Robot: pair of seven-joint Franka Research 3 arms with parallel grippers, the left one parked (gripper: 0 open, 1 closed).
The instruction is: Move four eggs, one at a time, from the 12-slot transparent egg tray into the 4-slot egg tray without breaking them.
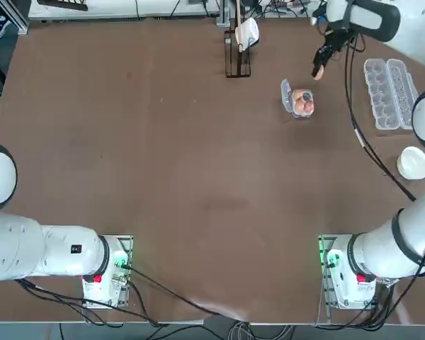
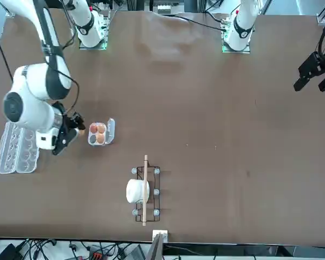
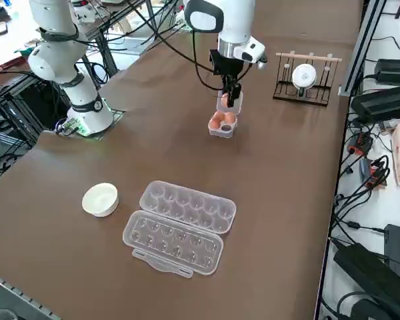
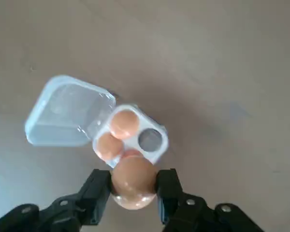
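Observation:
My right gripper (image 4: 134, 186) is shut on an orange-brown egg (image 4: 132, 175) and hovers just above the small 4-slot egg tray (image 4: 163, 144). Its lid flap (image 4: 67, 113) lies open. Three eggs (image 4: 124, 122) sit in its cups and one cup (image 4: 150, 139) is empty. From overhead the gripper (image 1: 319, 69) hangs slightly beyond and to the right of the 4-slot tray (image 1: 302, 113). The long 12-slot transparent egg tray (image 1: 389, 93) lies open at the far right, and its cups look empty.
A white bowl (image 1: 413, 162) sits nearer my base than the long carton. A dark wire rack with a white cup (image 1: 245, 34) stands at the table's far edge, left of the small tray. My arm's cable (image 1: 358, 127) hangs over the right side.

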